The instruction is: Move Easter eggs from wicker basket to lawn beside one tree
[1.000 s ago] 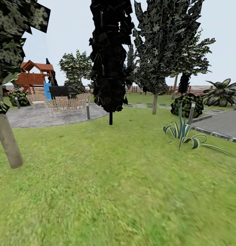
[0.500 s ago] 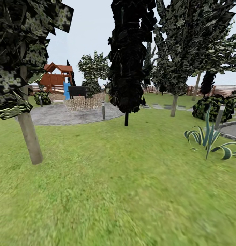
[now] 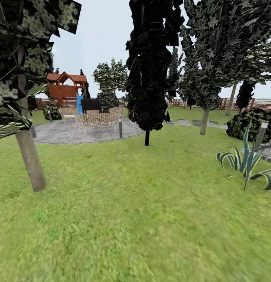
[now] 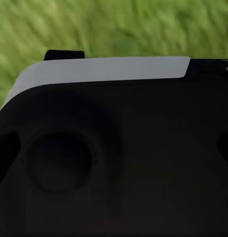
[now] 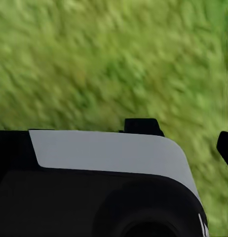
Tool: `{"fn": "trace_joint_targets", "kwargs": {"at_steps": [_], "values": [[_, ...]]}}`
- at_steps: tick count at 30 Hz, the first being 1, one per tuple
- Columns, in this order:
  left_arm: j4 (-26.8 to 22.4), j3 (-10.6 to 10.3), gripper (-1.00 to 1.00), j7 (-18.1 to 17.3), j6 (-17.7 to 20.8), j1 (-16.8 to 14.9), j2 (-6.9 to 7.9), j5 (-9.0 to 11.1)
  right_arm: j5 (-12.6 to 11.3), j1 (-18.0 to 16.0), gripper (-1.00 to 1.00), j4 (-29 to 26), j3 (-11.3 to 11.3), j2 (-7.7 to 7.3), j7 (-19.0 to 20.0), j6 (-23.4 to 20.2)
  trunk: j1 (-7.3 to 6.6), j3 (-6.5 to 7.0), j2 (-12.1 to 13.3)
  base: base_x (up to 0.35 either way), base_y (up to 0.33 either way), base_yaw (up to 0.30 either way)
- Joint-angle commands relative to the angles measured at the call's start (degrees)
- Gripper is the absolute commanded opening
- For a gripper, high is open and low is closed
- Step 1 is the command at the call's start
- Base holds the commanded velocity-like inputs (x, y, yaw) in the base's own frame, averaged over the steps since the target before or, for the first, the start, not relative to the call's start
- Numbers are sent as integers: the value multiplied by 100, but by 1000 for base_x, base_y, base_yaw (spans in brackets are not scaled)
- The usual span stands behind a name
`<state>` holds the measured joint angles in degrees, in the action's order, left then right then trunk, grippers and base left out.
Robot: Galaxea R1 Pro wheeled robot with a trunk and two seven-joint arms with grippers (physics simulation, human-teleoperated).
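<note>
The Easter eggs and the wicker basket are out of view. The lawn (image 3: 131,203) spreads wide and green ahead of me. A tree (image 3: 29,156) with a slim pale trunk and dark leaf clumps stands close at the left. Another such tree (image 3: 205,121) stands farther back at the right. In the wrist views both arms hang folded over my black and white base, with grass beyond. The right gripper (image 5: 114,148) has one dark fingertip (image 5: 225,145) at the picture's edge. The left gripper (image 4: 114,148) has faint dark fingertips (image 4: 225,143) at both edges. Nothing sits between either pair.
A narrow black conifer (image 3: 151,58) stands ahead at centre. Behind it lie a grey paved patio (image 3: 65,135) with wicker furniture (image 3: 97,118), a short post light (image 3: 120,127) and a red playhouse (image 3: 67,88). A spiky striped plant (image 3: 247,160) and a dark bush (image 3: 249,123) stand right, with the fence (image 3: 261,103) behind.
The whole view has swung so the scene sits farther right, and the left tree trunk now shows nearer the middle. That is my camera turning, not the things moving.
</note>
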<state>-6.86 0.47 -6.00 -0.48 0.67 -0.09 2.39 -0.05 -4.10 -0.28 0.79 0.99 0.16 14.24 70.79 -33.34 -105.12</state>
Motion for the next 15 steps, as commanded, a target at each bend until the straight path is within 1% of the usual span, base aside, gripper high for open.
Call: {"fn": "trace_joint_targets", "kwargs": {"at_steps": [1, 15], "values": [[-9, 4, 100, -15, -4, 3, 0, 25, -1, -3, 100, 4, 8, 0, 2, 18, 2, -5, -2, 235, -222, 2], [-9, 5, 100, -15, -4, 3, 0, 25, -5, -3, 100, 9, 9, -2, 8, 26, 2, -5, -2, 231, -209, 0]]}}
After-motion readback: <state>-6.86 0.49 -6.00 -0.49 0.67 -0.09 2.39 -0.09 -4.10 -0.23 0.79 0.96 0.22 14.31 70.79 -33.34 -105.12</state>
